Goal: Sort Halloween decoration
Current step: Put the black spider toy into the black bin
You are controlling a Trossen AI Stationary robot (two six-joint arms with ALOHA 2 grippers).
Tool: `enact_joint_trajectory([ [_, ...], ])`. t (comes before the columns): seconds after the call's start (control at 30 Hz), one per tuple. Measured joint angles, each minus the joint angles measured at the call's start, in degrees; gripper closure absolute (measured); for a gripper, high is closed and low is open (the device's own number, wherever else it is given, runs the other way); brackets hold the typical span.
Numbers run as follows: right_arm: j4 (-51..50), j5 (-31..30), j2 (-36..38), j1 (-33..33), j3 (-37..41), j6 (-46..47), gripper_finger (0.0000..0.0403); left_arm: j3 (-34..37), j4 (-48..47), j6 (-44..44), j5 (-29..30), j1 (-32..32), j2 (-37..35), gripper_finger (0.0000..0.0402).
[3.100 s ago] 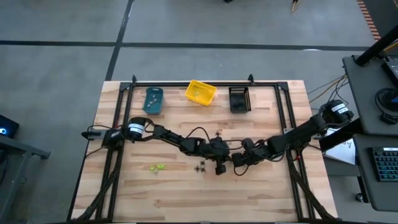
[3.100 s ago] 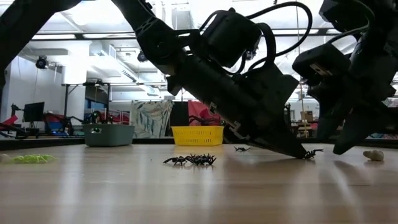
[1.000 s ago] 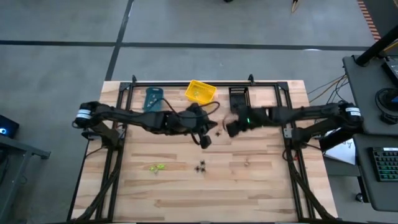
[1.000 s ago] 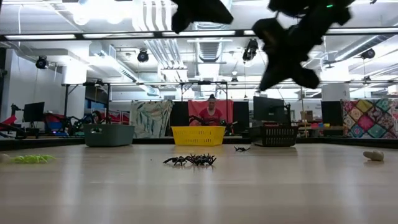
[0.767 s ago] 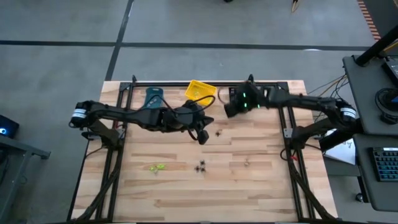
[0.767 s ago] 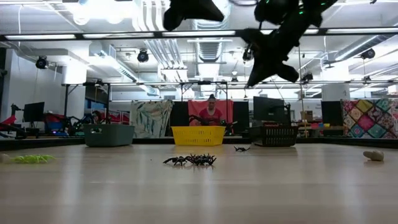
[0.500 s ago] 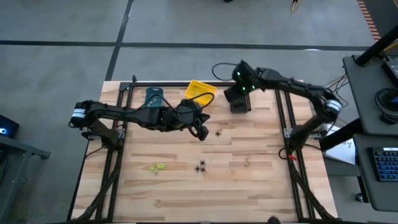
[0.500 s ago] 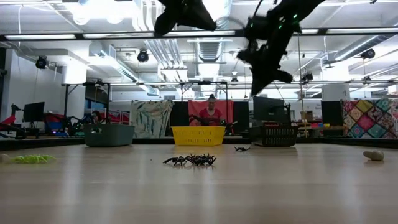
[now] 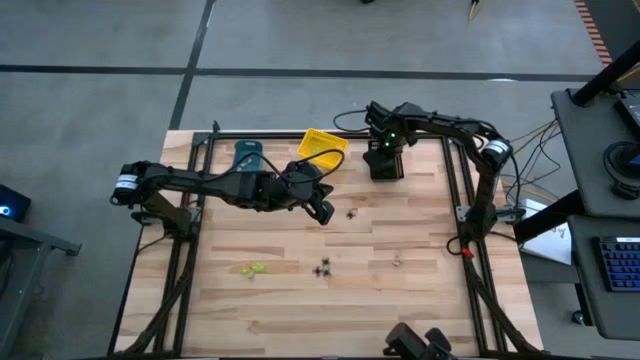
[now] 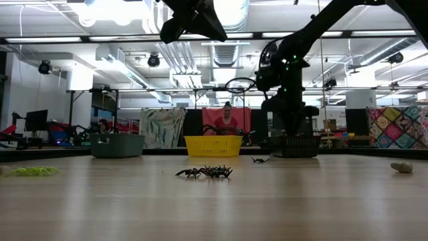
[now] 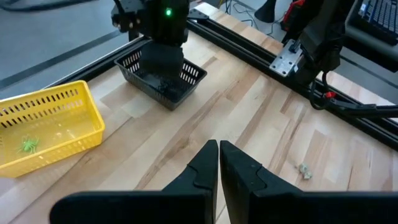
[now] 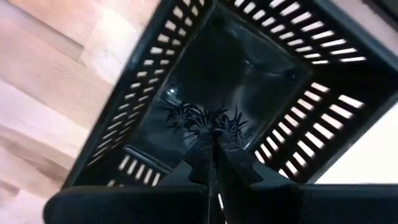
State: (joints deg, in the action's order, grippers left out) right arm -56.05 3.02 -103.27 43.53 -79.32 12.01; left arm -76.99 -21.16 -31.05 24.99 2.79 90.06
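— Where is the right pincer (image 12: pixel 213 146), and how do its fingers stand?

— It hangs directly over the black bin (image 9: pixel 386 160) at the far edge of the tabletop (image 9: pixel 420 300), pointing down into it. The two fingers are pressed together with no gap. Black spiders (image 12: pixel 202 118) sit right at the fingertips; whether they are pinched or already lying on the bin floor, I cannot tell.

— And the left pincer (image 11: pixel 219 149)?

— Closed as well, fingers touching along their length, with nothing between them. It hovers above the middle of the tabletop, near the yellow bin (image 9: pixel 322 148), clear of the wood.

— What lies around it?

— The yellow bin has a green spider (image 11: pixel 26 145) inside, seen from the left wrist. A teal bin (image 9: pixel 246 161) stands left of the yellow one along the same far edge. Just beside the left pincer, on the wood, is a lone black spider (image 9: pixel 352 213).

— The other decorations?

— A cluster of black spiders (image 10: pixel 206 172) sits near the centre of the tabletop, closer to the near edge. A yellow-green piece (image 9: pixel 252 268) lies well to its left, and a pale piece (image 9: pixel 397 263) to its right. All three are apart from both pincers.

— Anything beyond the tabletop?

— In the low view a person in red (image 10: pixel 227 120) is behind the yellow bin, far back in the room.
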Motion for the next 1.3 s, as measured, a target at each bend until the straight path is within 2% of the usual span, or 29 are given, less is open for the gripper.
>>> enact_joint_trajectory([
  [0.33, 2.92, -0.16, -0.43, 0.02, 0.02, 0.34, 0.0390, 0.00, -0.19, 0.02, 0.00, -0.72, 0.00, 0.0402],
  [0.7, 3.61, -0.10, 0.14, 0.02, 0.02, 0.35, 0.0312, 0.00, -1.11, 0.17, -0.02, -1.56, 0.02, 0.0402],
  [0.87, 2.08, 0.49, 4.37, -0.34, -0.07, 0.48, 0.0299, 0.00, -4.40, 0.28, -0.52, -1.76, 0.04, 0.0402],
  [1.0, -1.14, 1.42, 10.56, -2.33, -0.07, 0.83, 0.0303, 0.86, -7.57, 1.10, -5.03, -3.08, 0.09, 0.0402],
  [1.1, -1.71, 3.76, 15.90, -4.95, 0.18, 0.95, 0.0308, 2.79, -7.32, 6.58, -8.01, -3.87, 0.86, 0.0402],
  [1.2, -1.87, 4.96, 21.05, -8.94, 0.54, 1.05, 0.0311, 4.68, -3.85, 17.42, -10.76, -3.75, 2.64, 0.0402],
  [1.3, -2.00, 4.98, 25.95, -14.20, 1.17, 1.05, 0.0316, 7.17, 2.00, 23.60, -16.78, -3.68, 4.65, 0.0402],
])
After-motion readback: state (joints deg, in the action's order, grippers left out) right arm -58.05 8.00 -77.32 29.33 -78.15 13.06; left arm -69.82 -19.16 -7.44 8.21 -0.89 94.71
